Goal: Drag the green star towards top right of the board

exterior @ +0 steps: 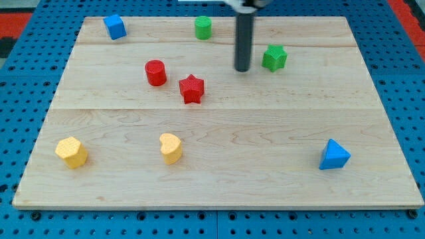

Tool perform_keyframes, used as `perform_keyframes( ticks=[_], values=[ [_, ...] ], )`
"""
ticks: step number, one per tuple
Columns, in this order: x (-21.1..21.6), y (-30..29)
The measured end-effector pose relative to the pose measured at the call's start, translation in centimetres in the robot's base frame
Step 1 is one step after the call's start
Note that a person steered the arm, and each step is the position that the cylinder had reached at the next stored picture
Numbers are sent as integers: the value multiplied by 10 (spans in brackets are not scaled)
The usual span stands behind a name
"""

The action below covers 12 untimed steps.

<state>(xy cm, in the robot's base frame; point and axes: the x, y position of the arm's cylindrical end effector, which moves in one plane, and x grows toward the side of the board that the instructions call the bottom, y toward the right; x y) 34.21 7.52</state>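
Observation:
The green star (274,58) lies on the wooden board (219,126) in its upper part, right of centre. My tip (242,69) stands just to the star's left and slightly lower, a small gap apart from it. The dark rod rises from the tip to the view's top edge.
A green cylinder (203,27) sits near the top edge, left of the rod. A blue block (115,26) is at the top left. A red cylinder (155,72) and red star (191,89) lie left of centre. A yellow heart and a yellow hexagon are at the bottom left, and a blue triangle (333,155) at the bottom right.

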Motion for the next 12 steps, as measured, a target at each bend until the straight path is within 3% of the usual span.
perform_keyframes(
  ticks=[1,2,3,4,5,8,10,11,12],
  values=[
    [0,51],
    [-32,83],
    [-59,83],
    [-51,43],
    [-70,31],
    [-80,103],
    [-80,112],
    [-80,78],
    [-67,-4]
  ],
)
